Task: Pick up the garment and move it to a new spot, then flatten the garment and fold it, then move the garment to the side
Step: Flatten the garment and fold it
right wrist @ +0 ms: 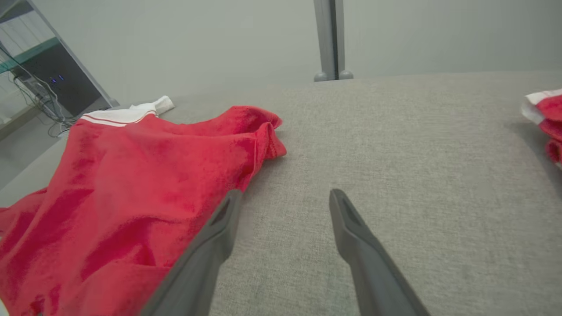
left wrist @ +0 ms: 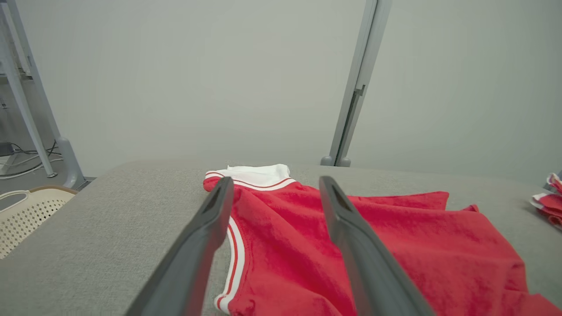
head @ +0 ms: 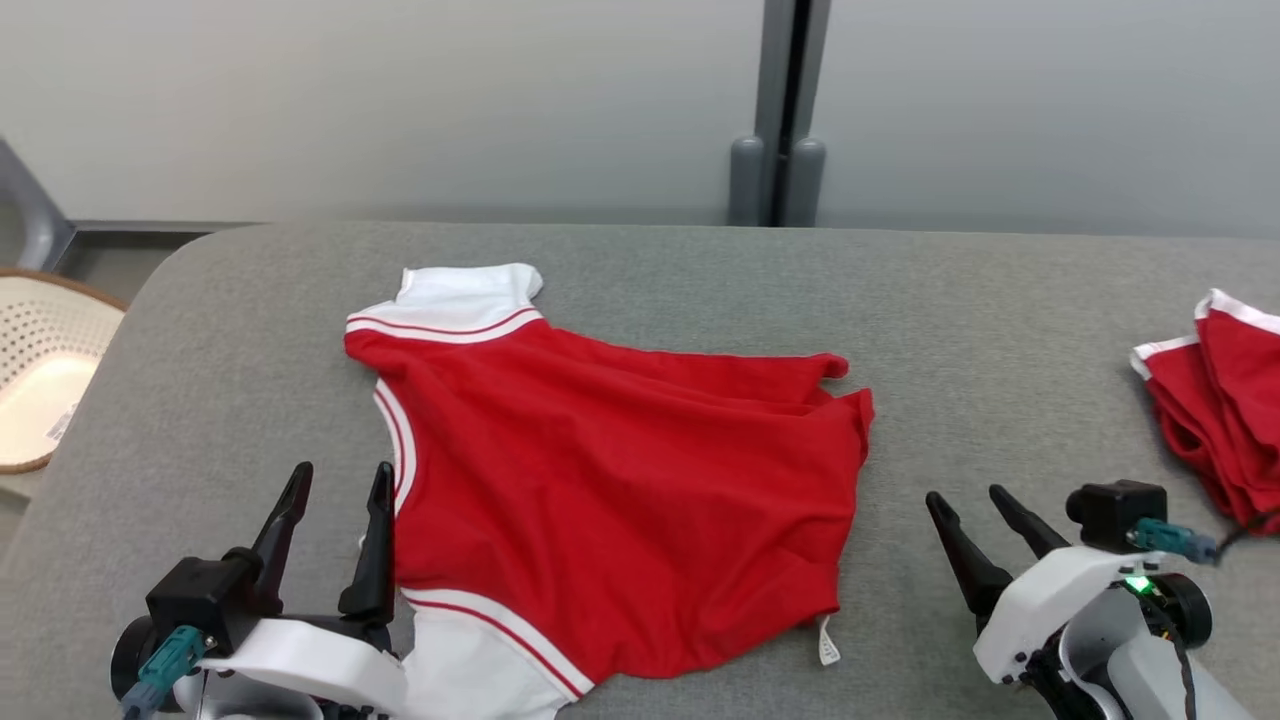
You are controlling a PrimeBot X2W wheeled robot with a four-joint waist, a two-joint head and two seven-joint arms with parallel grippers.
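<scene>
The garment (head: 610, 480), a red T-shirt with white, red-striped sleeves, lies spread with some wrinkles on the grey table (head: 1000, 320). Its sleeves point to the far left and near left. My left gripper (head: 338, 474) stands open at the shirt's near-left edge, by the neck trim, with nothing between its fingers. In the left wrist view the garment (left wrist: 351, 228) spreads under the left gripper (left wrist: 275, 181). My right gripper (head: 966, 496) stands open over bare table just right of the shirt's hem. The right wrist view has the garment (right wrist: 131, 184) left of the right gripper (right wrist: 285, 193).
A pile of folded red-and-white garments (head: 1225, 400) lies at the table's right edge. A pale perforated basket (head: 45, 370) stands off the table's left side. A grey post (head: 785, 110) rises behind the far edge, before a plain wall.
</scene>
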